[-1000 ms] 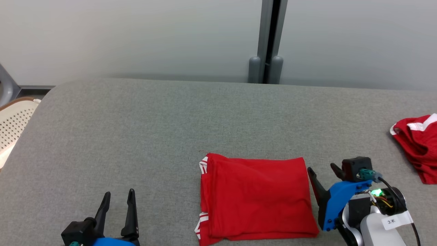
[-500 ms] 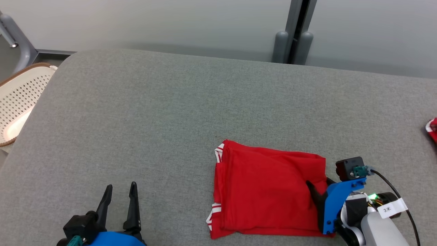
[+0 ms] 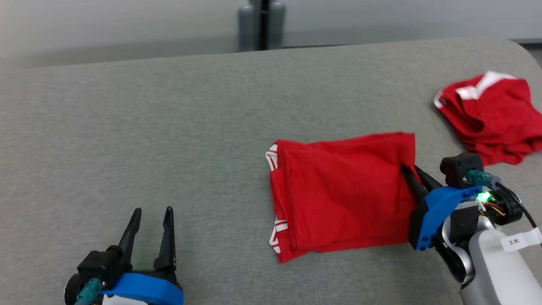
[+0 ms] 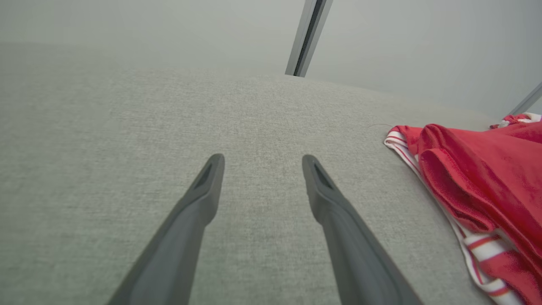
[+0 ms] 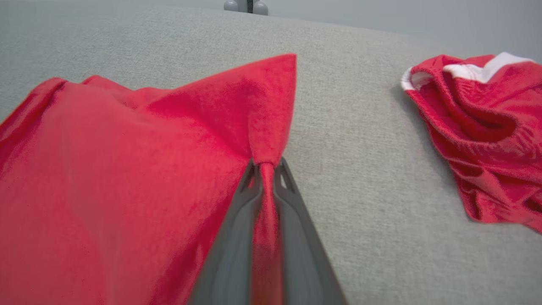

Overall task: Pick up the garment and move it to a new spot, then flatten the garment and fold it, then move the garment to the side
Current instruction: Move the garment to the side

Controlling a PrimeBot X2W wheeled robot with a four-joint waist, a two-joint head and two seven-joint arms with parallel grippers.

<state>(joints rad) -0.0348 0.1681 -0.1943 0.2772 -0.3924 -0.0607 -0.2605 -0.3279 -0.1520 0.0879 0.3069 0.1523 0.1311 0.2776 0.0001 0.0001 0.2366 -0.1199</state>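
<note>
This looks like a robot test room or lab in an office-type building rather than a home. The work surface is a broad grey fabric-covered table (image 3: 169,127) with a rounded corner. On it lie a folded red garment with white-striped trim (image 3: 338,190) and a crumpled red garment with white edging (image 3: 487,114). Behind it stand pale grey frosted partition panels (image 4: 402,42) joined by a dark grey metal post (image 3: 262,17). The pale right arm (image 3: 491,271) carries exposed wires, a lit green lamp (image 3: 484,197) and a white paper tag (image 3: 518,240).

Garment (image 3: 338,195) of soft, matt red cloth, centre right, on a grey, coarse-woven fabric surface (image 3: 169,127) — dark matt fingers (image 3: 168,241) lower left.
</note>
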